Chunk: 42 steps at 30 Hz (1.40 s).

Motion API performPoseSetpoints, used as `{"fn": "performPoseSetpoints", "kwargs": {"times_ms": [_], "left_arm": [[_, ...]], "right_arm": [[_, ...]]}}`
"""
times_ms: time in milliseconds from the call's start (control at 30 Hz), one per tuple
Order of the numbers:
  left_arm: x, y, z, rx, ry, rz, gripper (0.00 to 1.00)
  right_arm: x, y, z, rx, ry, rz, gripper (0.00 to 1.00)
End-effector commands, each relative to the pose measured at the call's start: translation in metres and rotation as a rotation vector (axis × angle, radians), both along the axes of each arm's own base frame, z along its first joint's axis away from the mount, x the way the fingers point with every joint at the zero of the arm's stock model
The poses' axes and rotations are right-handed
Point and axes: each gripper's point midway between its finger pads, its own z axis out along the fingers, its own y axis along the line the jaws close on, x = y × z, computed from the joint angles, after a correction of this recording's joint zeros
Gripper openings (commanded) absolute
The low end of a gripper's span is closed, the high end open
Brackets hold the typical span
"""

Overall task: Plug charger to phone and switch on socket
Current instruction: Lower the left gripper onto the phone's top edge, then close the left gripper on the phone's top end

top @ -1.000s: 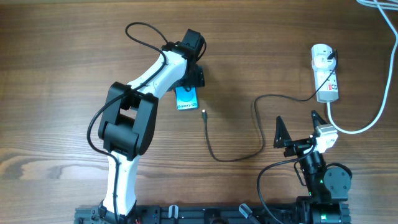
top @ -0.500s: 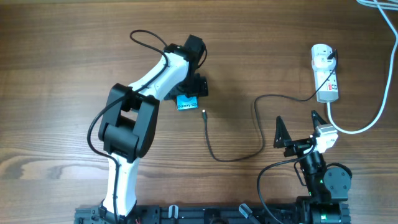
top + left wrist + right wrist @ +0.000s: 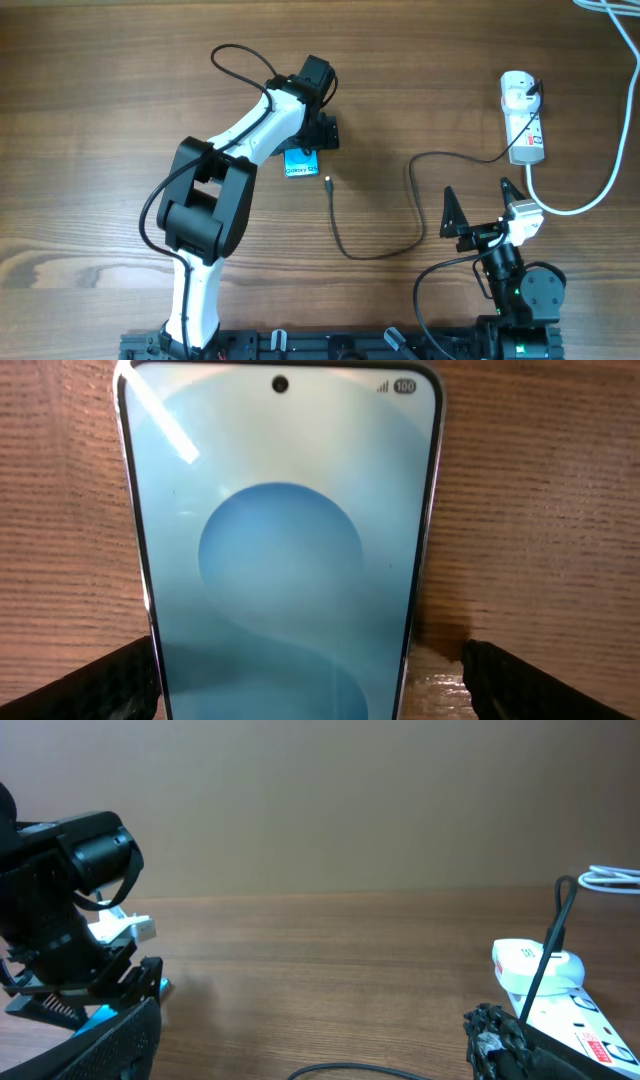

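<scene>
The phone (image 3: 301, 166) lies flat on the table, teal screen up, and fills the left wrist view (image 3: 280, 540). My left gripper (image 3: 322, 134) is over its far end. Its fingers (image 3: 310, 685) are open and straddle the phone, with a gap at the right finger. The charger (image 3: 345, 250) lies in loops, its connector tip (image 3: 327, 181) just right of the phone and its plug (image 3: 535, 93) in the socket (image 3: 523, 120). My right gripper (image 3: 480, 207) is open and empty raised in front of the socket. The right wrist view shows the socket (image 3: 545, 982) at right.
A thick white cord (image 3: 600, 195) runs from the socket to the back right corner. The left arm (image 3: 70, 920) shows at left in the right wrist view. Bare wooden table (image 3: 120, 120) lies all around.
My left gripper has shifted a little to the right and toward the phone, covering more of its far end. The right arm, cable and socket have not moved.
</scene>
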Motion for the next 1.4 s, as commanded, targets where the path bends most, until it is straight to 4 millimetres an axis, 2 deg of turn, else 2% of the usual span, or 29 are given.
{"fn": "performPoseSetpoints", "kwargs": {"times_ms": [0, 767, 833, 867, 933, 967, 1033, 1167, 1233, 1367], "left_arm": [[-0.015, -0.002, -0.040, -0.031, 0.088, 0.008, 1.00], [-0.011, -0.006, -0.040, -0.041, 0.067, 0.008, 1.00], [-0.013, -0.005, -0.040, -0.037, 0.075, 0.007, 0.73], [-0.014, -0.005, -0.040, -0.035, 0.081, 0.007, 0.67], [-0.018, -0.003, -0.040, -0.027, 0.095, 0.008, 0.62], [-0.020, -0.002, -0.041, -0.024, 0.102, 0.008, 0.66], [-0.021, -0.002, -0.041, -0.022, 0.106, 0.008, 1.00], [-0.029, 0.000, -0.041, -0.011, 0.136, 0.005, 1.00], [-0.036, 0.002, -0.041, 0.003, 0.164, 0.002, 0.96], [-0.037, 0.000, -0.041, 0.003, 0.163, -0.003, 1.00]], "right_arm": [[0.000, -0.001, 0.002, -0.006, -0.010, -0.005, 1.00], [0.000, -0.001, 0.002, -0.006, -0.010, -0.005, 1.00], [0.000, -0.001, 0.002, -0.006, -0.010, -0.005, 1.00], [0.000, -0.001, 0.002, -0.006, -0.010, -0.005, 1.00], [0.000, -0.001, 0.002, -0.006, -0.010, -0.005, 1.00], [0.000, -0.001, 0.002, -0.005, -0.010, -0.005, 1.00], [0.000, -0.001, 0.002, -0.006, -0.010, -0.005, 1.00], [0.000, -0.001, 0.002, -0.005, -0.010, -0.005, 1.00], [0.000, -0.001, 0.002, -0.006, -0.010, -0.005, 1.00], [0.000, -0.001, 0.002, -0.005, -0.010, -0.005, 1.00]]}}
